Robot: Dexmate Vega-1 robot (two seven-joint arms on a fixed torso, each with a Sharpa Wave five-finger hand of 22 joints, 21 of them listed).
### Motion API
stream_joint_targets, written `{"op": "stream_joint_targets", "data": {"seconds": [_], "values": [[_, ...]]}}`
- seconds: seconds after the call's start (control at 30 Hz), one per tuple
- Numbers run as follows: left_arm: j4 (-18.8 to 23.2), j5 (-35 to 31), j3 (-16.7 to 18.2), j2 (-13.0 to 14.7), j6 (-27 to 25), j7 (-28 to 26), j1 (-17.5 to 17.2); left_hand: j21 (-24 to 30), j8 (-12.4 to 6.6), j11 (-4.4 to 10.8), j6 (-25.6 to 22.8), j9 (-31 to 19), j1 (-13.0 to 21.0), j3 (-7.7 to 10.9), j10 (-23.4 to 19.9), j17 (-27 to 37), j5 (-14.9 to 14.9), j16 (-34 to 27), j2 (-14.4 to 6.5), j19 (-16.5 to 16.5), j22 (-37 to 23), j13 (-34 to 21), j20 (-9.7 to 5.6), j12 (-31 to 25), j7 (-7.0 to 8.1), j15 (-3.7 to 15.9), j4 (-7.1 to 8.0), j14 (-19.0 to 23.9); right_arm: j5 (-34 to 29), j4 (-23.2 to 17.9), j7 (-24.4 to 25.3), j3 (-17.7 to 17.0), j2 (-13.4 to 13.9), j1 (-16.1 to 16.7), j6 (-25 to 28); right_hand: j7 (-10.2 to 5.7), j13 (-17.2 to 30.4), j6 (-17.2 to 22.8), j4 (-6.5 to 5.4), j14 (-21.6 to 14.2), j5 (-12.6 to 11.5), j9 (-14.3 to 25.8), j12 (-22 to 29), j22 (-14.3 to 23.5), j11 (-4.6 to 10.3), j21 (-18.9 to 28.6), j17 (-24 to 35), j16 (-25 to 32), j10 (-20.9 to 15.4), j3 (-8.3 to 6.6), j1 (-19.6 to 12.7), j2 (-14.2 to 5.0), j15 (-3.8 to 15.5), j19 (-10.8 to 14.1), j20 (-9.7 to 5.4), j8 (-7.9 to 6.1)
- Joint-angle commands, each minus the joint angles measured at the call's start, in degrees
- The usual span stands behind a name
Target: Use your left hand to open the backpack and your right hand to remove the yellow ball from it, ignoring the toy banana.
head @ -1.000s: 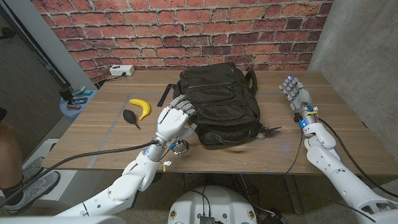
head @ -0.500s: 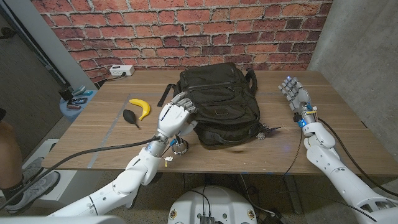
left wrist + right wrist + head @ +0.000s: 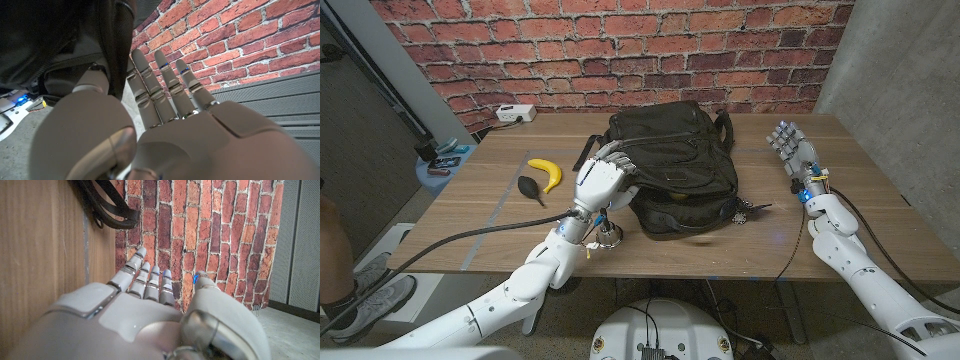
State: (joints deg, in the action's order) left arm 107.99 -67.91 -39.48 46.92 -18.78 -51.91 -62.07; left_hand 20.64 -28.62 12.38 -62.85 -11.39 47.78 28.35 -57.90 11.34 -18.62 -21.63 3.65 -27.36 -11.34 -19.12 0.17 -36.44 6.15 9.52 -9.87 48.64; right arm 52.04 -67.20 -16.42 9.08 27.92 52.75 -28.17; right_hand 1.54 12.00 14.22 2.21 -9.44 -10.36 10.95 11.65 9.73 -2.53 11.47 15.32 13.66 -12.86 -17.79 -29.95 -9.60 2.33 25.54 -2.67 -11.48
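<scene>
A black backpack [image 3: 675, 165] lies closed in the middle of the wooden table [image 3: 470, 215]. My left hand [image 3: 601, 181] is at the pack's left side, fingers stretched over its edge and holding it; the left wrist view shows the fingers [image 3: 165, 82] beside the dark fabric of the backpack [image 3: 55, 40]. To the right of the pack, my right hand [image 3: 793, 146] is raised with fingers straight and nothing in it. The toy banana [image 3: 546, 173] lies on the table left of the pack. The yellow ball is hidden.
A black rubber bulb [image 3: 530, 187] lies beside the banana. A small metal cup-like item [image 3: 610, 236] stands near my left wrist. A white power strip [image 3: 515, 114] sits at the table's far left corner. Pack straps [image 3: 107, 205] trail over the wood near my right hand.
My left hand has moved forward and up along the backpack's left side, its fingers now reaching onto the edge. The right hand has barely shifted.
</scene>
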Motion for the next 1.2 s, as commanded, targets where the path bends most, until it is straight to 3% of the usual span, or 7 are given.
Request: {"op": "stream_joint_targets", "data": {"seconds": [0.03, 0.4, 1.2], "values": [[1.9, 3.8, 2.0, -0.1, 1.4, 2.8, 1.5, -0.4, 0.03, -0.12, -0.7, 0.0, 6.0, -0.25, -1.1, 0.2, 0.1, -0.3, -5.2, 0.6, -0.1, 0.3, -0.15, 0.3, -0.25, 0.04, 0.12, 0.4, -1.0, -3.0, 3.7, 0.5, 1.3, 0.9, 3.2, -0.07, 0.1, 0.4, 0.34, -0.4, -0.1, 0.2, 0.3, 0.1, 0.08, -0.2, 0.1, 0.3, -0.2, -0.22, 0.2, -0.35, -0.11, 0.4, -1.76, 0.04], [2.5, 8.0, 3.4, -1.6, 3.0, 6.0, 3.0, -0.5, 0.21, -0.30, -1.2, 0.2, 6.1, -0.43, -2.6, 0.4, 0.2, -0.6, -5.3, 1.1, 0.0, 0.4, -0.12, 0.5, -1.14, 0.19, 0.23, 0.7, -3.2, -7.4, 8.6, 0.5, 3.3, 3.1, 4.8, 0.04, 0.1, 0.4, 0.43, -0.3, -0.1, 0.2, 0.3, 0.1, -0.01, -0.2, 0.1, 0.2, -0.2, -0.26, 0.3, -0.31, -0.24, 0.4, -1.74, 0.04], [4.5, 12.8, 4.9, -3.9, 4.2, 12.6, 5.0, -0.7, 0.63, -0.36, -1.9, 0.4, 6.5, -0.75, -3.9, 0.7, 0.3, -0.9, -5.1, 1.8, 0.0, -0.2, -0.29, 0.7, -1.45, 0.74, 0.13, 0.8, -7.1, -17.0, 15.7, -0.4, 8.1, 8.6, 7.7, 0.07, 0.1, 0.4, 1.12, -0.2, -0.1, 0.2, 0.2, 0.1, 0.09, -0.2, -0.1, 0.2, -0.1, -0.61, -0.3, -0.26, -0.25, 0.3, -1.73, 0.08]]}}
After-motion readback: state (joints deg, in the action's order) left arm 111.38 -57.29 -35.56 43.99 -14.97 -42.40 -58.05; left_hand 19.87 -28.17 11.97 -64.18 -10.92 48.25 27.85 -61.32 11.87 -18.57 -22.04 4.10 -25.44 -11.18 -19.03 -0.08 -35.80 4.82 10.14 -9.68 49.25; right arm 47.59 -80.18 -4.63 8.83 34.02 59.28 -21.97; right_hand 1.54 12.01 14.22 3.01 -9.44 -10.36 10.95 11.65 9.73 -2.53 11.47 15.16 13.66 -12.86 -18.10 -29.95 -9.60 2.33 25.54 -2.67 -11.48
